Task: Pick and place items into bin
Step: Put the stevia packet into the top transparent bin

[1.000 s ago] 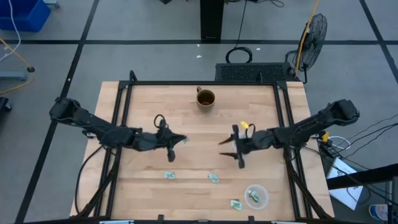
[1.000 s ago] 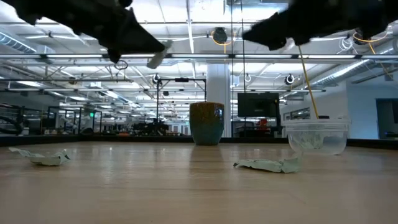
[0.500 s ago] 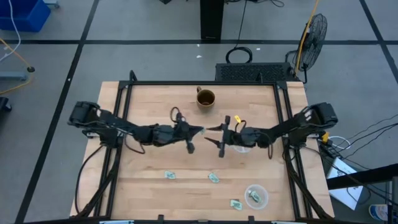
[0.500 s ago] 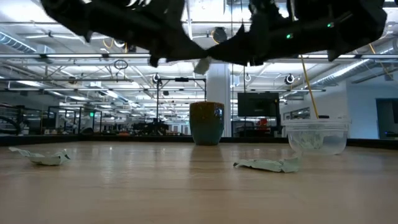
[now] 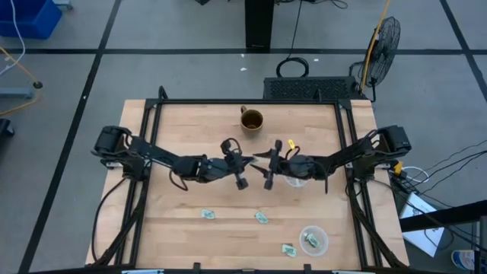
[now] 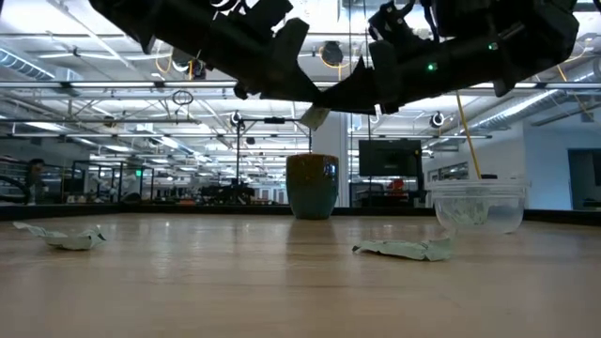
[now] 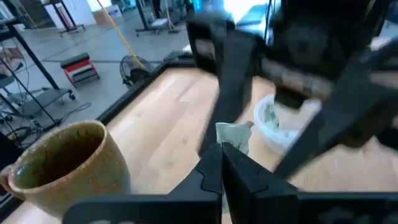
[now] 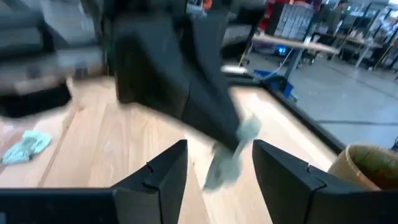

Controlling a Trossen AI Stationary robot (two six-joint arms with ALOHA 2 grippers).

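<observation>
The items are small pale green wrapped pieces. My left gripper (image 5: 245,162) is over the table's middle, in the air, and is shut on one wrapped piece (image 7: 233,135). My right gripper (image 5: 262,161) faces it from the right and is open. Its two fingers stand on either side of that piece (image 8: 227,163); whether they touch it I cannot tell. Three more pieces lie flat on the near half of the table (image 5: 207,215), (image 5: 262,218), (image 5: 288,249). The bin is a clear cup (image 5: 313,240) near the near-right corner, with a piece inside. My left gripper pinches the wrapped piece by one end (image 7: 225,144) between its two shut fingertips. The fingers come roughly level from the table's left. The piece sticks out beyond the fingertips and is lifted well clear of the table (image 6: 315,115).
A brown mug (image 5: 252,120) stands upright near the far edge, behind both grippers. Black frame rails run along the table's left, right and far sides (image 5: 148,137). A clear container stands on the wood below the right gripper, between the mug and the loose pieces.
My left gripper has carried the wrapped piece toward the table's right, staying shut and in the air. My right gripper has moved toward the table's left and slightly toward the far edge. The two grippers now stand tip to tip, with the piece between the right fingers.
</observation>
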